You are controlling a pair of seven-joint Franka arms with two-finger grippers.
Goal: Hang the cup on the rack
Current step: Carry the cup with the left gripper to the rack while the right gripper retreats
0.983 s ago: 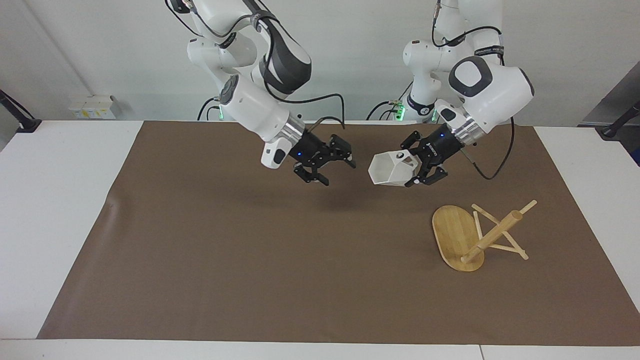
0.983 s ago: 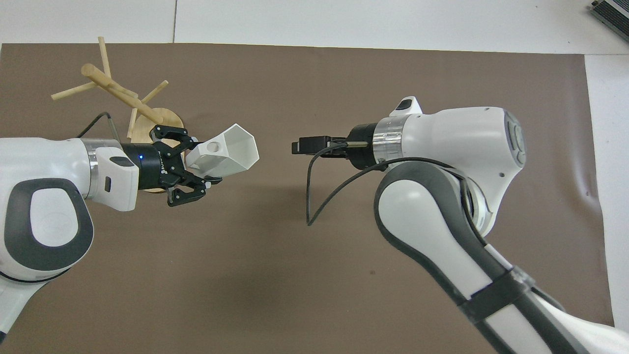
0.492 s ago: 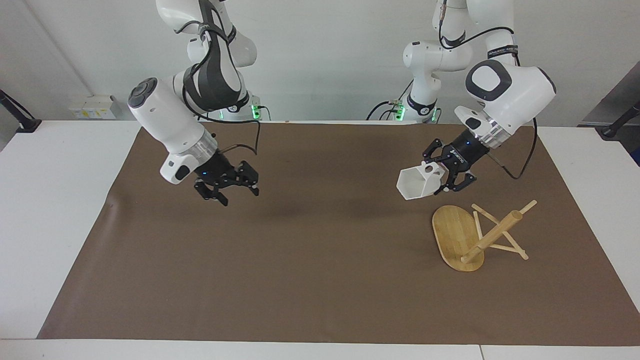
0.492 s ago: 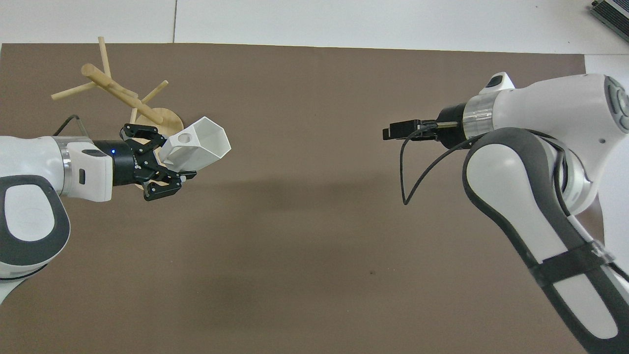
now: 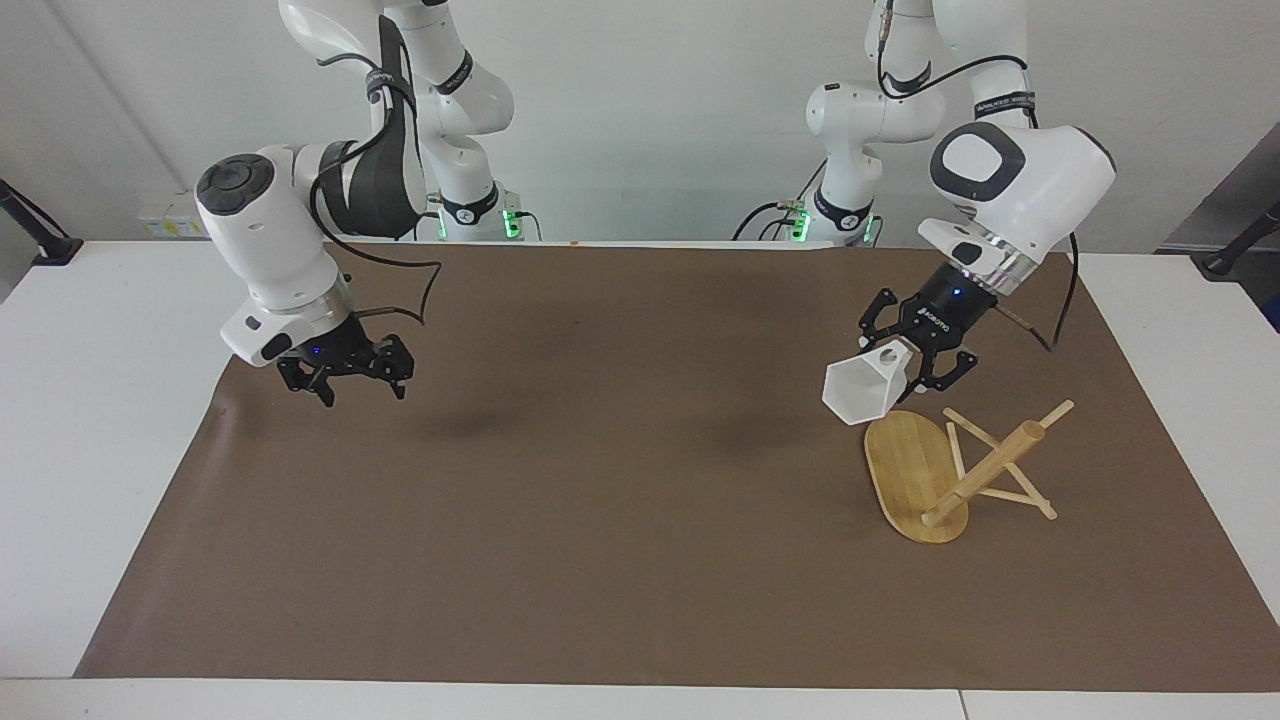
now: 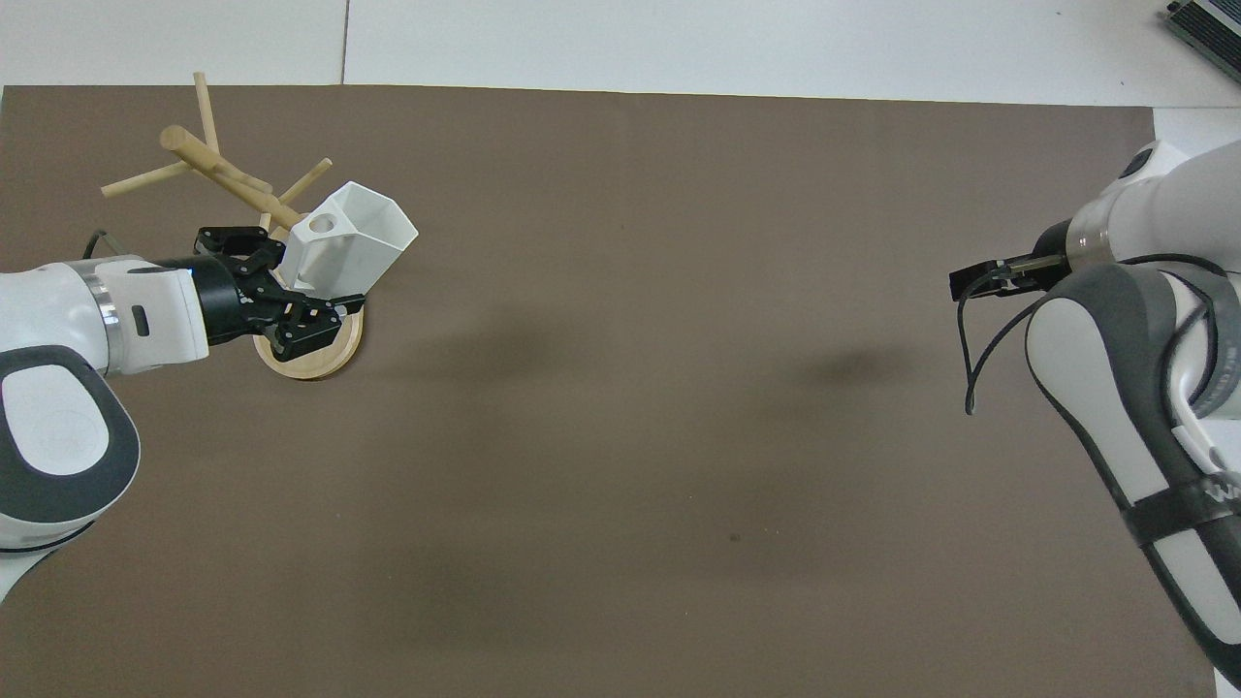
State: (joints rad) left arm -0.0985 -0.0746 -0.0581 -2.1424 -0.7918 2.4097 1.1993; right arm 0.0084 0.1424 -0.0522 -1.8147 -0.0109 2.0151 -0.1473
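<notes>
the left gripper [image 5: 915, 355], clamped on the cup [image 5: 863, 391] by its body, carries it over the rack [image 5: 925, 480]'s base; next, thread the handle hole onto a peg (tight fit). the right gripper [image 5: 345, 378] moves away, fingers apart.

One cup [image 5: 861, 391], one rack [image 5: 930, 470]

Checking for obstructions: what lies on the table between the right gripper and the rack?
Nothing: only bare brown mat between right gripper and rack, in both views.
</notes>
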